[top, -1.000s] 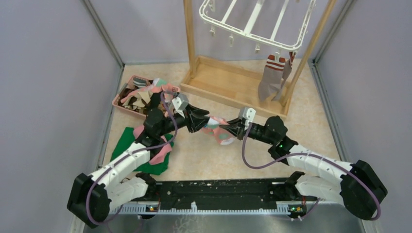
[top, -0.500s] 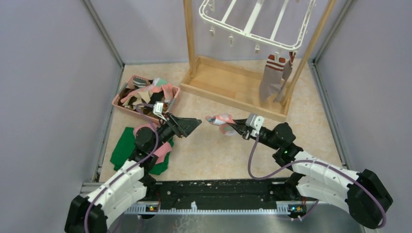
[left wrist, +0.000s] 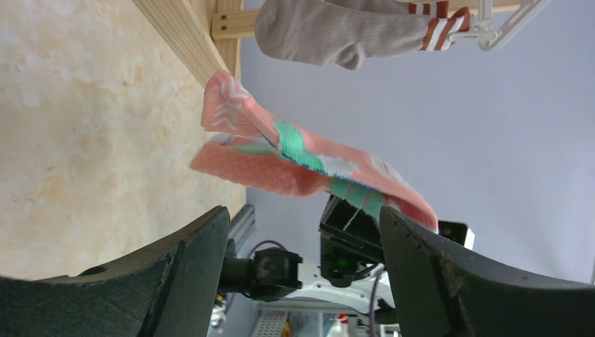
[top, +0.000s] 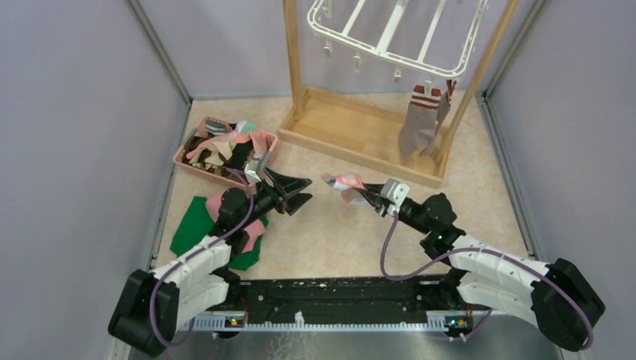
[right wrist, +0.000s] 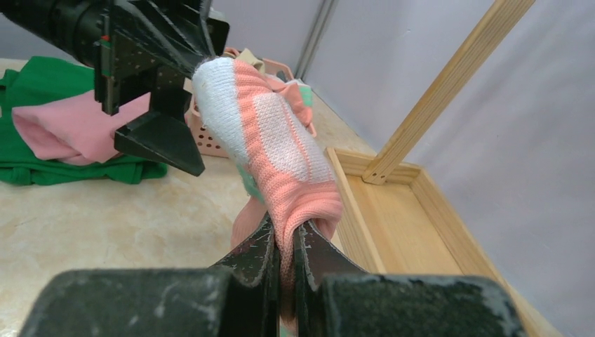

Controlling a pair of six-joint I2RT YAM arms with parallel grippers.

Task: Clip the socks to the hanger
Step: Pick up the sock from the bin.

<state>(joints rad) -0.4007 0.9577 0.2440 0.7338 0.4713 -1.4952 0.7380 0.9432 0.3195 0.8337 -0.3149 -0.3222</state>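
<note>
A salmon pink sock with teal and white shapes hangs in the air, and my right gripper is shut on one end of it. The right wrist view shows the fabric pinched tight where that gripper closes. My left gripper stands open just left of the sock, apart from it, with nothing between its fingers. From the left wrist the sock floats above that open gripper. The white hanger hangs at the back. A grey-brown sock with a striped cuff is clipped to its near right rim.
A pink basket of mixed socks sits at the left rear. A green cloth and a pink cloth lie under my left arm. The wooden frame stand holds the hanger, its base on the table behind the grippers.
My left gripper opened wider and drew back from the pink sock to the left. My right gripper kept the sock and pulled it slightly right and up.
</note>
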